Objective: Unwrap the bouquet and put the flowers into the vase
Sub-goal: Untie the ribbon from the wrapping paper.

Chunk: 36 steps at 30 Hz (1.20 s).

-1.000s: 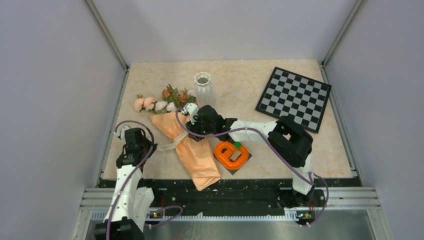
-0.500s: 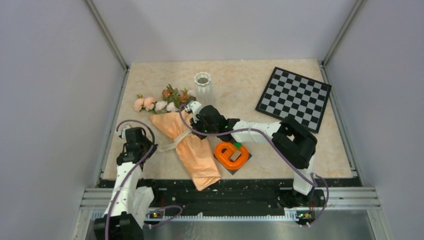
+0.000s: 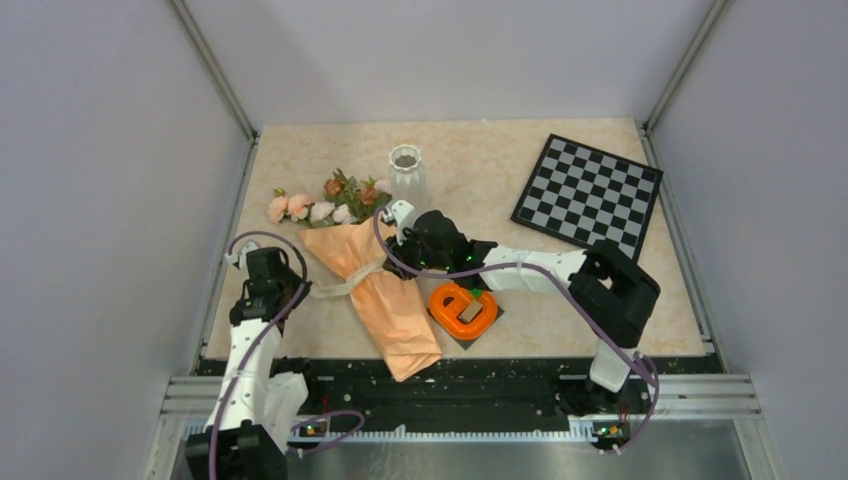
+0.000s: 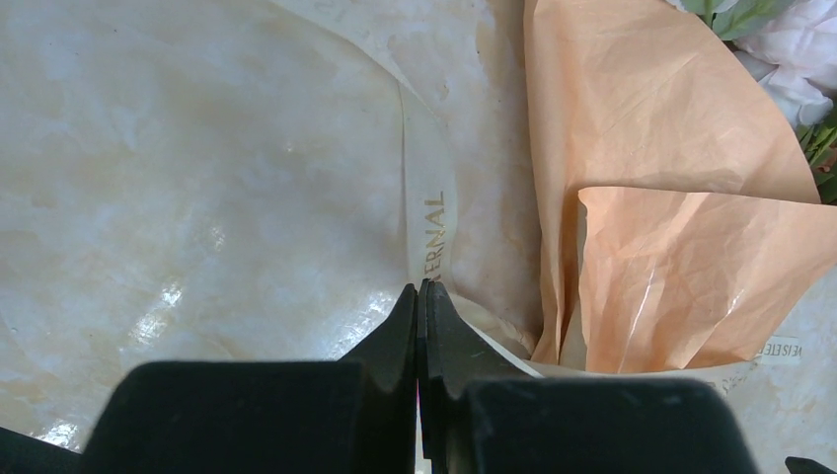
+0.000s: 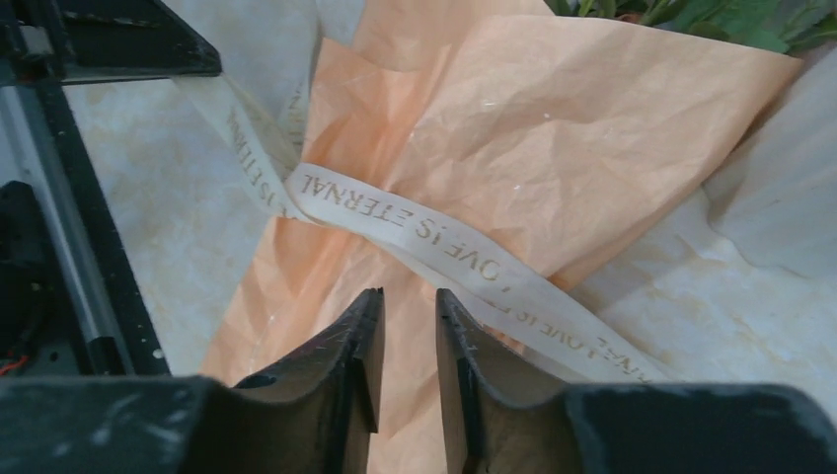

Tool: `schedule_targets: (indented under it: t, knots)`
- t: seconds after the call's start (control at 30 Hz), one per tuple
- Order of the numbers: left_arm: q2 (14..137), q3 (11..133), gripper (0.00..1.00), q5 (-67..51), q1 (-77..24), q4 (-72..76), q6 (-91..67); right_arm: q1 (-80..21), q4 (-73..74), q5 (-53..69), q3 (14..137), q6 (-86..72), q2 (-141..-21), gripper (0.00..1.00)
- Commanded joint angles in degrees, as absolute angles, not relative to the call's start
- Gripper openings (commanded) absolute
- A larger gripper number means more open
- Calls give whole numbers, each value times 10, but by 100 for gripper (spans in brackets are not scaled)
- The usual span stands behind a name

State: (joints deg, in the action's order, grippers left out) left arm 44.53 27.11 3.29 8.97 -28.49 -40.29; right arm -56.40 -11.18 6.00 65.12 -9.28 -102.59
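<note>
**A:** Where does it all sit?

**B:** The bouquet (image 3: 375,295) lies on the table (image 3: 560,290), left of centre. Its paper is closed and the ribbon (image 5: 444,252) is cinched round the middle. The flowers (image 3: 320,205) poke out at the far end, near the vase (image 3: 406,175), which stands upright just beside them.

**A:** And the jaws?

**B:** On the left arm (image 3: 262,300) the jaws are pressed together, with the ribbon's loose tail pinched at their tips. On the right arm (image 3: 520,268) the jaws stand a narrow gap apart over the paper, just short of the ribbon band, and hold nothing.

**A:** What worries you?

**B:** Nothing pins the bundle down. If the left jaws pull the tail, I expect the whole bouquet to slide or swing across the table rather than the tie coming loose. The right jaws may also close on paper instead of ribbon and crumple or tear it. The right arm works very close to the vase, which is tall and narrow, so a nudge from the arm or from a swinging bundle could topple it. The orange ring (image 3: 463,307) lies just beside the paper and could be dragged along too.

**A:** Any lettering?

**B:** There is gold print on the ribbon. The right wrist view shows "LOVE IS ETERNAL", and the left wrist view shows only "ERNAL" clearly. I see no brand anywhere.
</note>
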Motion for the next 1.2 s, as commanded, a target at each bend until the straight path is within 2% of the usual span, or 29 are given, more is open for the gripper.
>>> schedule_targets:
  t: [0.0,0.07,0.13,0.43,0.53,0.67,0.77,0.93,1.17]
  knots:
    - [451,283,0,22,94,-272,-398,-564,-150,125,671,-63,-1034,34]
    - [451,280,0,16,95,-271,-401,-564,-140,127,687,-52,-1047,42]
    - [450,278,0,14,95,-270,-402,-565,-129,130,704,-43,-1064,46]
    - [447,276,0,20,95,-276,-395,-565,-111,124,756,-42,-1121,49]
    - [445,278,0,25,95,-280,-389,-564,-108,120,765,-47,-1131,40]
    - [444,280,0,25,95,-281,-385,-565,-120,106,755,-56,-1122,13]
    - [444,281,0,27,95,-284,-383,-564,-133,95,742,-62,-1109,0]
    - [445,280,0,28,95,-283,-385,-564,-158,67,703,-82,-1074,0]
    - [467,297,0,22,103,-270,-388,-547,-157,-60,622,-147,-973,0]
